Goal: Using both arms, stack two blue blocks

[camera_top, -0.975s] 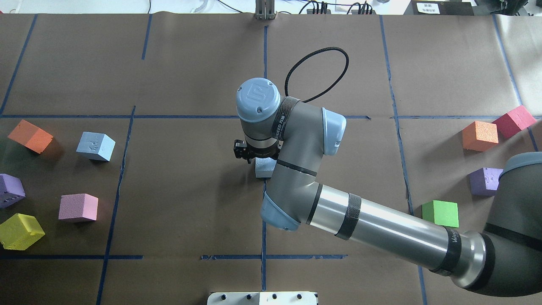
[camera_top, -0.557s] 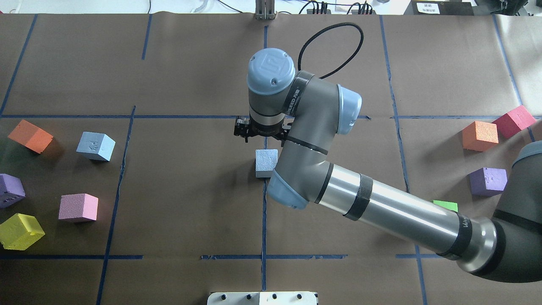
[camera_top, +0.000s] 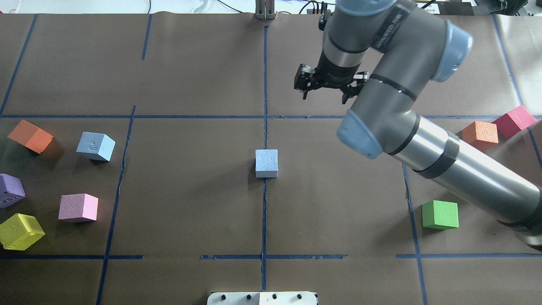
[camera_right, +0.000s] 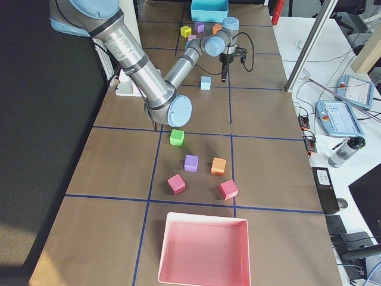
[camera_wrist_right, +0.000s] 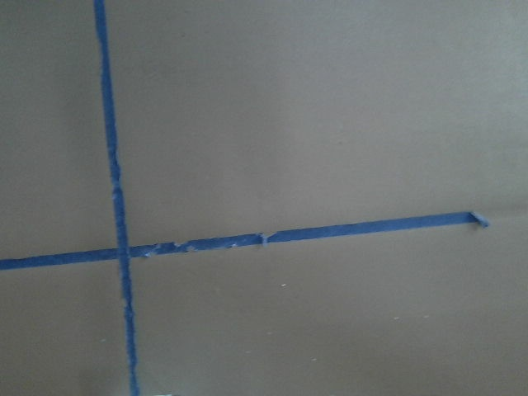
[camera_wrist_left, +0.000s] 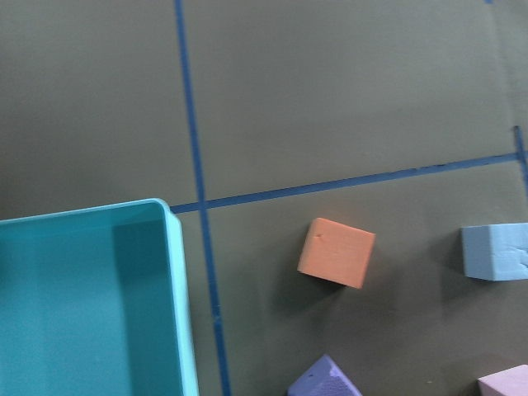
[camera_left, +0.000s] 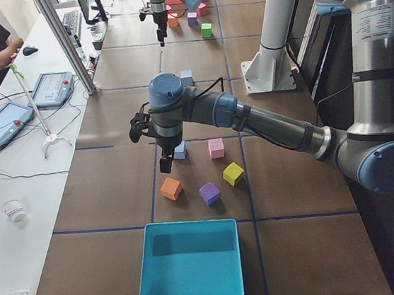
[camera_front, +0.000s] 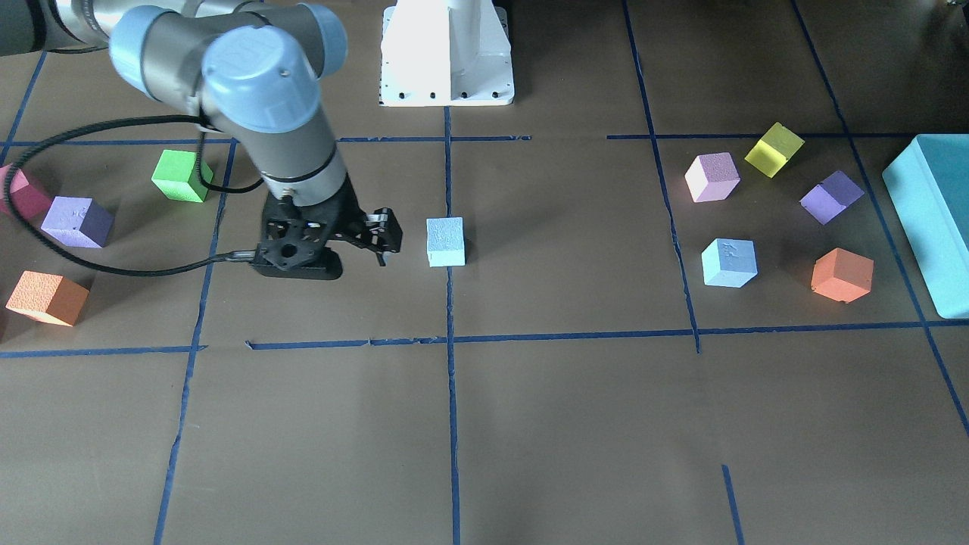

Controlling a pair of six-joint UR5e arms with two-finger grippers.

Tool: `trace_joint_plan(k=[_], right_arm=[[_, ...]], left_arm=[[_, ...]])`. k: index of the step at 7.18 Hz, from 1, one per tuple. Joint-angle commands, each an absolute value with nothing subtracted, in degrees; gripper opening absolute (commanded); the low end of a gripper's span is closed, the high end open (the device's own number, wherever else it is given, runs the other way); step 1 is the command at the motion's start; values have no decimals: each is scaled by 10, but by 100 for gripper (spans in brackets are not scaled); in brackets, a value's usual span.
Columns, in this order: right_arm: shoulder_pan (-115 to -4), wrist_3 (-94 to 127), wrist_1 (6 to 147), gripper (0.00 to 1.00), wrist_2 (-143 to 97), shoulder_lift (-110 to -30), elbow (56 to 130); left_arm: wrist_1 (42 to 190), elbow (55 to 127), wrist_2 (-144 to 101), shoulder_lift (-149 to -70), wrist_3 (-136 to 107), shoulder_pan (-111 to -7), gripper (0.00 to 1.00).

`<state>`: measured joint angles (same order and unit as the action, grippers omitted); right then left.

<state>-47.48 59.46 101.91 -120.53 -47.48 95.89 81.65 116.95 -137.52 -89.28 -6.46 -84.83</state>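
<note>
One pale blue block sits alone on the centre tape line, also in the front view. The second blue block sits at the left among other cubes, also in the front view and at the right edge of the left wrist view. My right gripper hangs open and empty, raised, beyond and right of the centre block; in the front view it is beside that block. My left gripper shows only in the exterior left view, near the second block; I cannot tell whether it is open or shut.
Orange, purple, pink and yellow cubes lie at the left. Green, orange and red cubes lie at the right. A teal box and a pink tray stand at the table's ends.
My right gripper has come off the centre blue block, risen, and swung to the far right. The block stays on the tape line, uncovered.
</note>
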Motion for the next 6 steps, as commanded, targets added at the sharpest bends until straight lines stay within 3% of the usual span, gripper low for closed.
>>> trace_joint_plan(k=[1,3,5,6], right_arm=[[-567,441,1071,100,-1232,-518,984],[-650,292,1092,100,-1260,-563,987],[-710,188,1091,100,-1274,-604,986],[-730,168,1089,100,-1294,-619,985]], left_arm=[[818,1208,-1368,-931,-178,-749,100],[919,1173,-1275,-933,-274,-669,100],[1156,1039,-1252,-933,-409,-608,100],[1184,1017,-1209,-934,-430,-571,100]])
